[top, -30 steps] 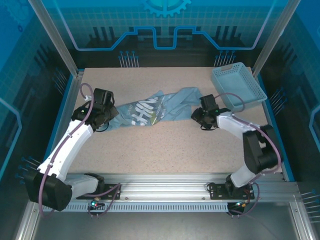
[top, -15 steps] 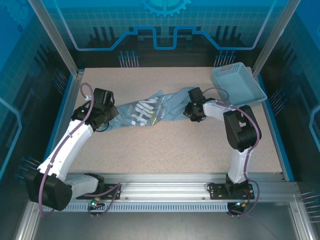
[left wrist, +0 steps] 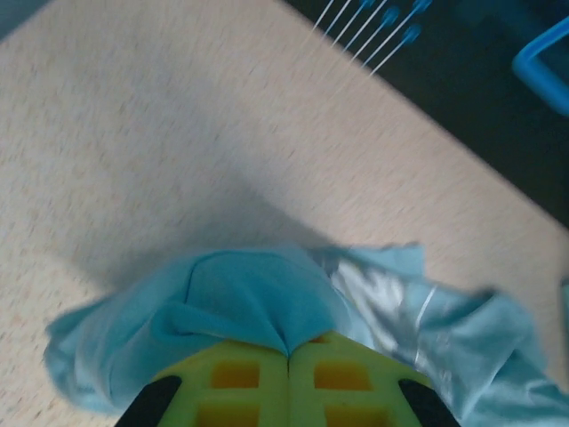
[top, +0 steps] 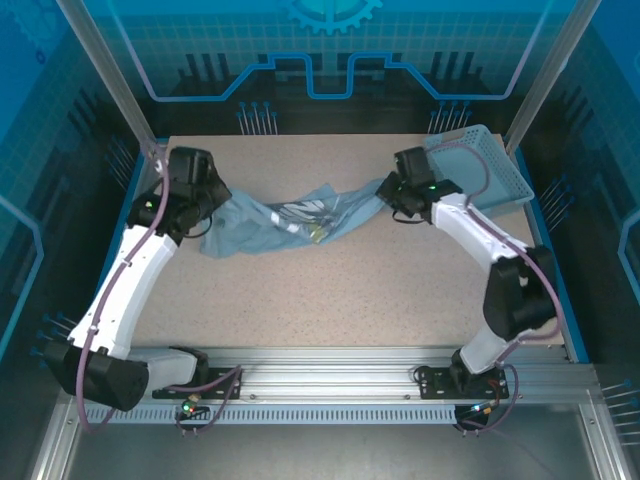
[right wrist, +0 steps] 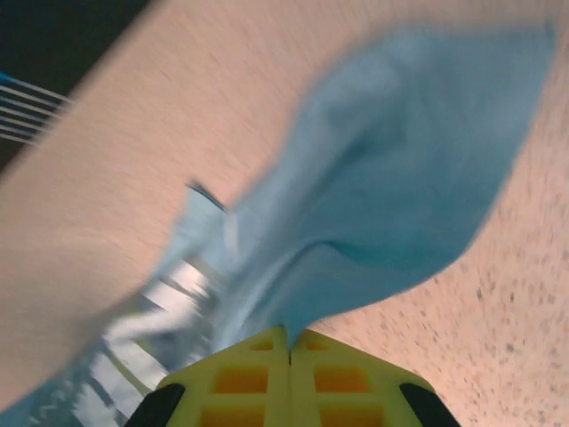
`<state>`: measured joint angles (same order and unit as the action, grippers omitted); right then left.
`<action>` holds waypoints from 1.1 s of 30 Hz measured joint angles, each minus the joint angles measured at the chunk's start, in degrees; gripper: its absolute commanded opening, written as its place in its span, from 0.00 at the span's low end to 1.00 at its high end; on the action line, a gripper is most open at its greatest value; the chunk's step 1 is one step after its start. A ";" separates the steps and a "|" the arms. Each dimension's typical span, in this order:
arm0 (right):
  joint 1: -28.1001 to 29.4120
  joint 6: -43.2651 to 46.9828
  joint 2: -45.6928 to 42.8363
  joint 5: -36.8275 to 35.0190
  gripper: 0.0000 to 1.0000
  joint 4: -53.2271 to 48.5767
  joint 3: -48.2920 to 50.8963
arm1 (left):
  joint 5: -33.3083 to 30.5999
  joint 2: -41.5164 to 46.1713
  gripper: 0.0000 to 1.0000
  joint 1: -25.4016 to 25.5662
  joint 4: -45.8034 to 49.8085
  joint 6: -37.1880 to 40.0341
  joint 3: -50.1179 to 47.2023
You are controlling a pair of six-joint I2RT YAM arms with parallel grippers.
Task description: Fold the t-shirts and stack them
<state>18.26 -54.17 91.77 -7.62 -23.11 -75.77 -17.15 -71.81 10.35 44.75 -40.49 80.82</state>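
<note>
Pale-blue t-shirt [top: 300, 215] now sags bunched between the two arms, the right jaws having just clamped shut on the end opposite the left jaws' closed pinch, apparently raising it off the counter [top: 350, 300] to spread for folding.

**Both arms reach forward, elbows out, jaws fully closed.**
Left gripper [top: 212, 203] and right gripper [top: 386, 196] face each other, well apart, wrists angled inward. On each, the two yellow-green fingers [left wrist: 240, 382] meet flush at the tips, pinching one end of the t-shirt [top: 300, 215].
</note>
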 measured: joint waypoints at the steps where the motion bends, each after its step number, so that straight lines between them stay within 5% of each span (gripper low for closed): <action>1: -0.81 0.83 -1.88 -0.15 0.00 -0.04 -1.03 | 0.00 -0.59 0.00 -0.42 -0.04 0.20 2.86; 14: -9.07 7.80 -17.09 2.71 0.00 -2.97 -7.30 | -0.09 -0.76 0.00 -1.03 -0.02 3.02 15.78; 26: -9.81 8.52 -38.77 7.50 0.00 -2.47 -1.01 | -0.04 17.14 0.00 -1.03 -9.07 6.16 12.83; 33: -9.57 7.48 -38.23 6.95 0.00 -2.56 -0.94 | -1.09 7.82 0.00 -1.05 -14.75 7.50 25.97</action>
<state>8.69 -46.70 53.54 -0.67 -25.67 -76.71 -18.24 -63.99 9.30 30.00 -32.99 106.78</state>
